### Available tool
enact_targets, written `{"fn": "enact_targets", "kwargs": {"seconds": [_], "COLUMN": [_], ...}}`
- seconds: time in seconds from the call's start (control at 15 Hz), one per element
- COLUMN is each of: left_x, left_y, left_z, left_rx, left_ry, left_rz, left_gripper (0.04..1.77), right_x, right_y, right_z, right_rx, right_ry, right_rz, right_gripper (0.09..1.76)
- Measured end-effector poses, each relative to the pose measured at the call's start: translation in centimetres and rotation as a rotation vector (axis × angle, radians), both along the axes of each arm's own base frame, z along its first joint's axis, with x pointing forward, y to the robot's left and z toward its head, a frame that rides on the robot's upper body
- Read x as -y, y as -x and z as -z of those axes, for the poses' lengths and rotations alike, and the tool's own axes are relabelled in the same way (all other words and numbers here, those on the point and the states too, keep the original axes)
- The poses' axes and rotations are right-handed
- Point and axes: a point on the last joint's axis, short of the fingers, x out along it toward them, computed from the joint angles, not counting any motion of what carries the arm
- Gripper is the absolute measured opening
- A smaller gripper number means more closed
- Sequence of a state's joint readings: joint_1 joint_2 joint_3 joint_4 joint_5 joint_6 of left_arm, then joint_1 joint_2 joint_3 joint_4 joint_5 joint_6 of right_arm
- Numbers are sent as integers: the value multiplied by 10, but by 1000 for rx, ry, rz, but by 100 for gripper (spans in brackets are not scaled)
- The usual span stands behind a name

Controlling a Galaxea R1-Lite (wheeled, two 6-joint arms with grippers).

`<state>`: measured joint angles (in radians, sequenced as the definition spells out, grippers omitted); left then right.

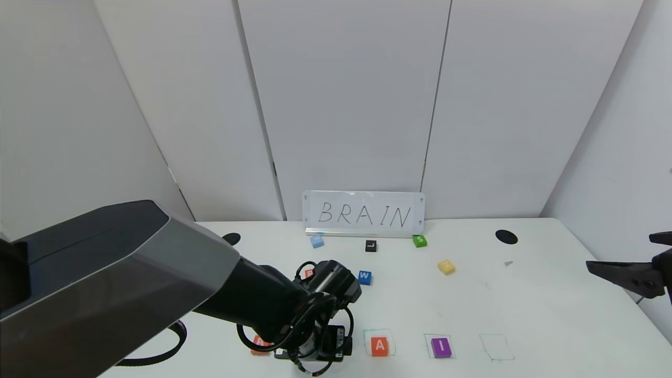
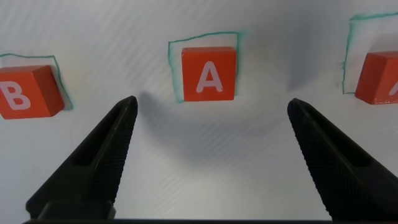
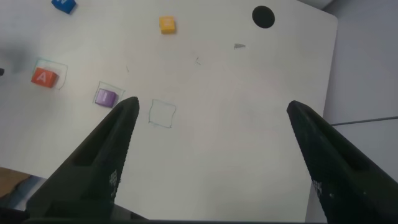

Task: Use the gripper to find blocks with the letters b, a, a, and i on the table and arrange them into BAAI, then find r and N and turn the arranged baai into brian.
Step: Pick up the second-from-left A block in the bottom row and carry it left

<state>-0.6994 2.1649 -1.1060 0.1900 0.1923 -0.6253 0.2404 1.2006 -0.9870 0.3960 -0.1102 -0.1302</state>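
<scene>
Left gripper hung low over the near edge of the table, its two dark fingers spread wide and holding nothing. In the left wrist view, an orange A block lay between the fingertips and just beyond them, not touching either, inside a green square outline. A B block sat to one side of it in its own outline, and the edge of a second A block showed on the other side. From the head view, the left arm hid the first A and most of the B; the second A and a purple I block sat in outlines in the same row, with one empty outline beyond the I. Further back, a partly hidden orange block lay behind the left wrist, near a blue W block, and a yellow block lay well apart from both grippers. Right gripper hovered high by the table's right edge, fingers wide apart and empty.
</scene>
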Motion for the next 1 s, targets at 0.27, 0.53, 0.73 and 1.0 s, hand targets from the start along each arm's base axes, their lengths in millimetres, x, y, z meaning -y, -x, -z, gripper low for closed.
{"fn": "enact_targets", "kwargs": {"seconds": [0.27,0.53,0.73,1.0], "left_x": [0,3,3,2], "left_y": [-2,-8,-8,-7], "left_z": [3,5,8,9], "left_rx": [-3,51,53,47], "left_ry": [-5,1,-5,-10], "left_rz": [-6,-22,-20,-20], "left_gripper": [127,80,49,49], "right_x": [0,0,-1,-1], "right_y": [1,2,3,4], "right_z": [0,0,0,1], "right_rx": [0,1,3,4], "right_ry": [1,1,2,3], "right_rz": [-2,-4,-10,-15], "right_gripper": [171,171,171,171]}}
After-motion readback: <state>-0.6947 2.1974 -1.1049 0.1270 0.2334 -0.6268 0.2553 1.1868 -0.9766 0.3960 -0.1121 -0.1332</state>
